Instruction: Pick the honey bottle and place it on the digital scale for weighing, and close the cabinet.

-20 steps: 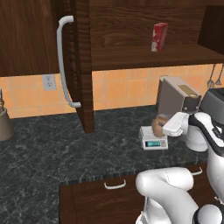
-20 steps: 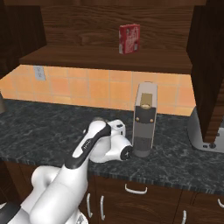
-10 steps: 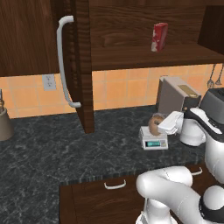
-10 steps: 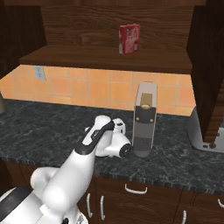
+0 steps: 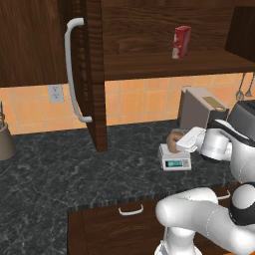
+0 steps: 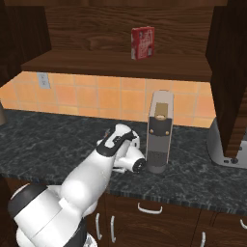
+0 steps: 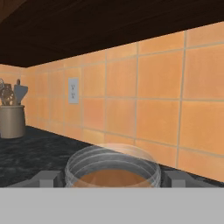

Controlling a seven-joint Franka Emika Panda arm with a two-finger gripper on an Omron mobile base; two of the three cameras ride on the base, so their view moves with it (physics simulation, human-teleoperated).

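Observation:
The honey bottle (image 5: 173, 142), a small tan-brown jar, is held just above the white digital scale (image 5: 174, 162) with its teal display facing front. My gripper (image 5: 176, 143) reaches in from the right at jar height, closed on the jar, with one finger on each side of it. In the hand view the jar's pale ribbed lid (image 7: 111, 166) lies between my fingertips (image 7: 48, 178). The cabinet (image 5: 149, 45) is open. Its dark wood door (image 5: 94, 74) swings out toward me, with a long white handle (image 5: 72, 69).
A red box (image 5: 182, 42) stands on the cabinet shelf. The grey-beige coffee machine (image 5: 199, 107) is just behind the scale. A utensil crock (image 5: 5, 142) stands at far left and a toaster (image 6: 226, 144) at far right. Drawers (image 5: 132, 211) run under the counter edge.
The arm's wrist and elbow have shifted slightly left toward the scale. The jar has moved left with the gripper, held over the scale, and the jaws keep the same width.

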